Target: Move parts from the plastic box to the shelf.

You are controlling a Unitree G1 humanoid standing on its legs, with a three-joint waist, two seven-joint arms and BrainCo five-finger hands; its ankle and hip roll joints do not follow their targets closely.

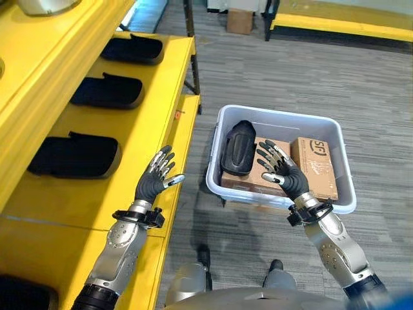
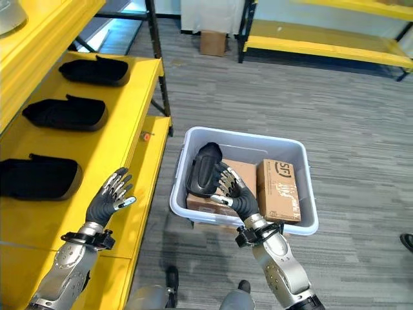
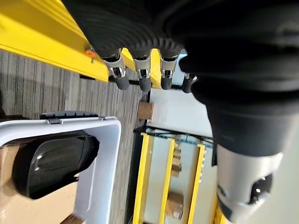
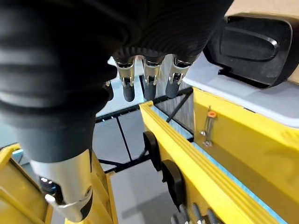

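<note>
- Left eye view: a black part (image 1: pixel 237 147) is seen leaning in the left end of the plastic box (image 1: pixel 282 205), propped on cardboard boxes (image 1: pixel 314 166), long axis running roughly away from the robot.
- Right hand (image 1: pixel 282 170) is held over the box's near rim, fingers spread, nothing grasped; the part lies just beside it, toward the robot's left.
- Left hand (image 1: pixel 157 175) is held open and empty above the yellow shelf (image 1: pixel 173 77) edge, well apart from the box.
- Four black parts (image 2: pixel 66 113) are already laid on the shelf.
- Right hand is judged nearer; a reach leftward and down across the part's short side is called for.
- No part is held yet.
</note>
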